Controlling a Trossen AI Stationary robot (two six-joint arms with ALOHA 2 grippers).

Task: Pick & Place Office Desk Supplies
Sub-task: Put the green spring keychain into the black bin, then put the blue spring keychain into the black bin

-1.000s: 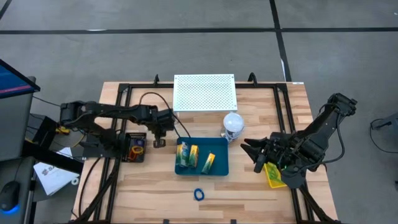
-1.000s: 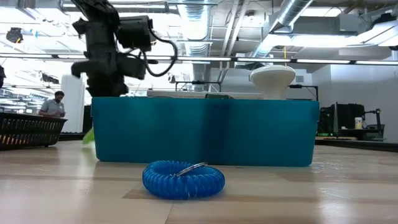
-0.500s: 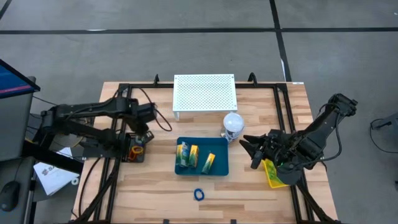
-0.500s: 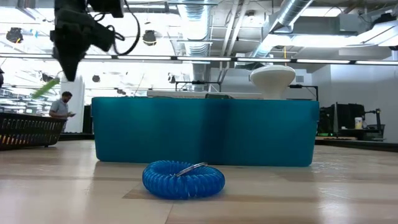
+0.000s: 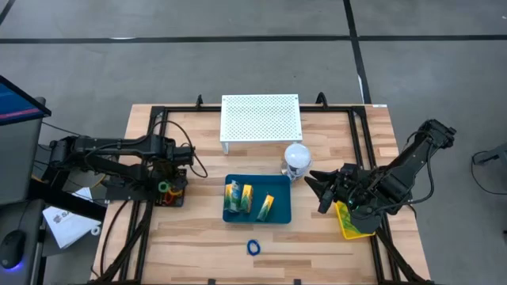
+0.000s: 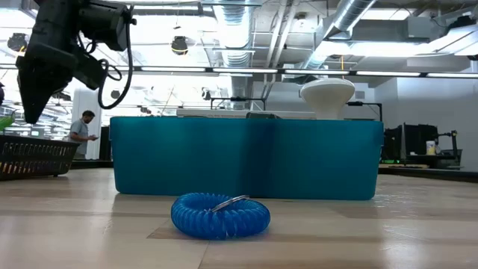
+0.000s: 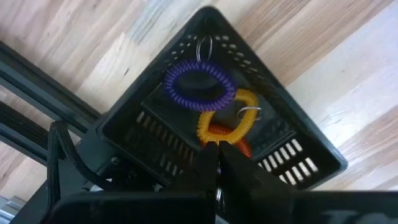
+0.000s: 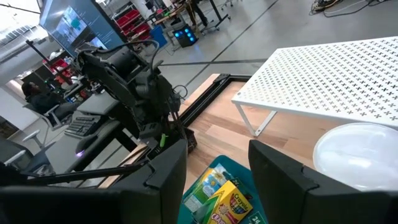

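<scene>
- The left wrist view is showing the inside of the black mesh basket (image 7: pixel 186 143): a purple loop (image 7: pixel 199 86) is lying over an orange loop (image 7: pixel 227 121); the high view resolves no such detail.
- The left gripper (image 5: pixel 165 187), jaws closed on a green loop (image 5: pixel 163 188), is hovering over the basket near the bench's left edge.
- The low view is showing a blue coiled loop (image 6: pixel 219 215) lying near the front edge, before the teal tray (image 6: pixel 246 158).
- The right gripper (image 8: pixel 217 163), jaws part open, is hovering above a yellow-green crayon box (image 8: pixel 224 202) near the right edge.
</scene>
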